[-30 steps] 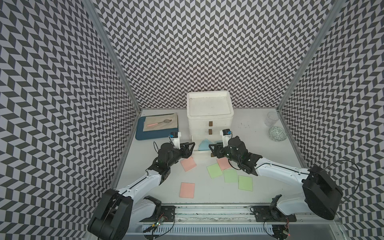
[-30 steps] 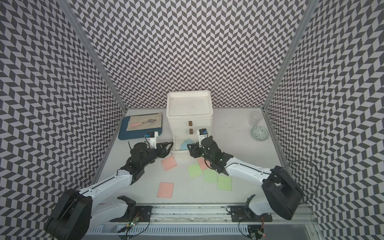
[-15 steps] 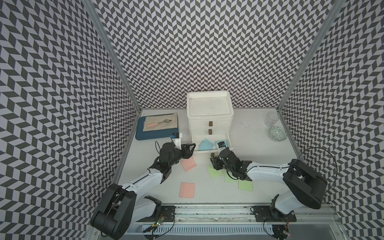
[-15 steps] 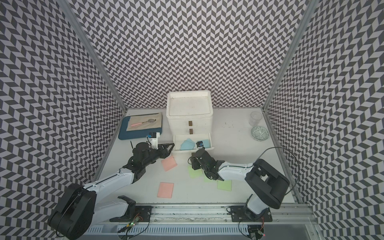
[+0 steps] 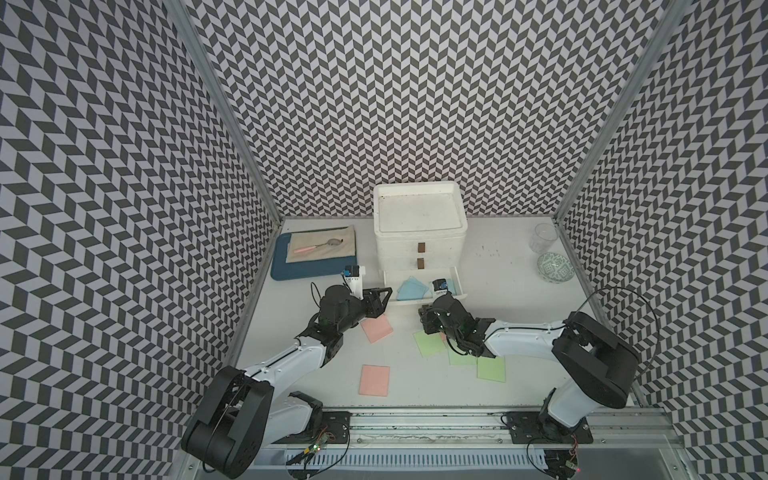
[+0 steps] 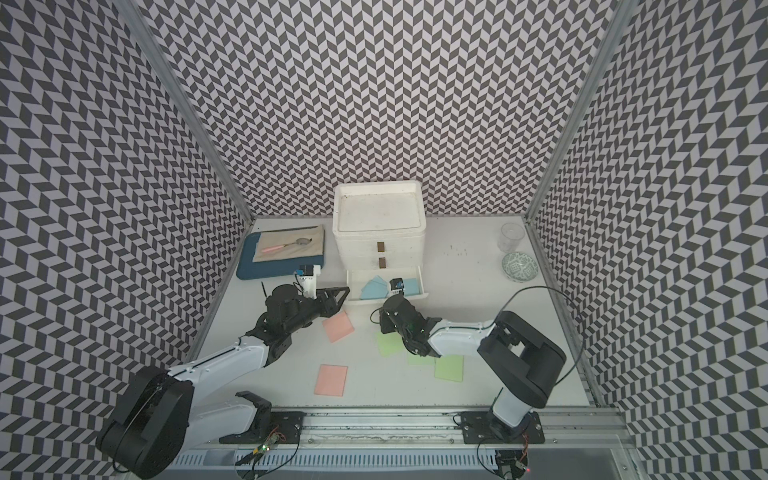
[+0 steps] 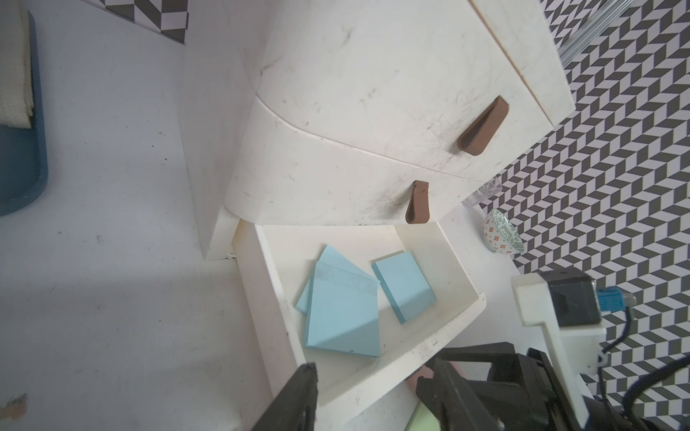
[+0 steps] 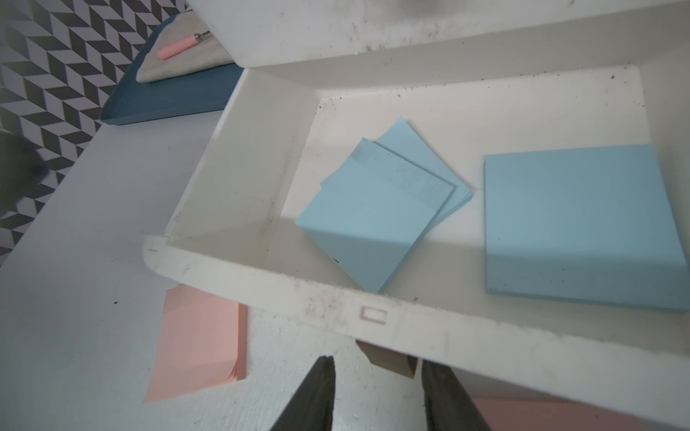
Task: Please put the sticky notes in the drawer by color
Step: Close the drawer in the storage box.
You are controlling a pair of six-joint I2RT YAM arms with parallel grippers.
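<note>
step: likely shutting the filled bottom drawer point(image 8: 373, 309) | right gripper point(image 8: 377, 361): jaws partly apart astride brown handle point(image 8: 392, 364), not yet pinching | left gripper point(image 7: 374, 369): open, empty, near drawer corner | blue notes point(image 8: 373, 209) inside; pink notes point(image 5: 376, 328), green notes point(image 5: 430, 344) on counter point(image 5: 519, 291) | centre on handle, push straight

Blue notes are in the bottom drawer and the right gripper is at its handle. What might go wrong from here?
1. The right gripper has its jaws on either side of the brown tab, not yet clamped. A shallow grip may slip off.
2. A pink note lies partly hidden below the front of the bottom drawer, beside that gripper. Finger or drawer motion may drag or crease it.
3. The left gripper hovers open at the same drawer front, so the arms might clash.
</note>
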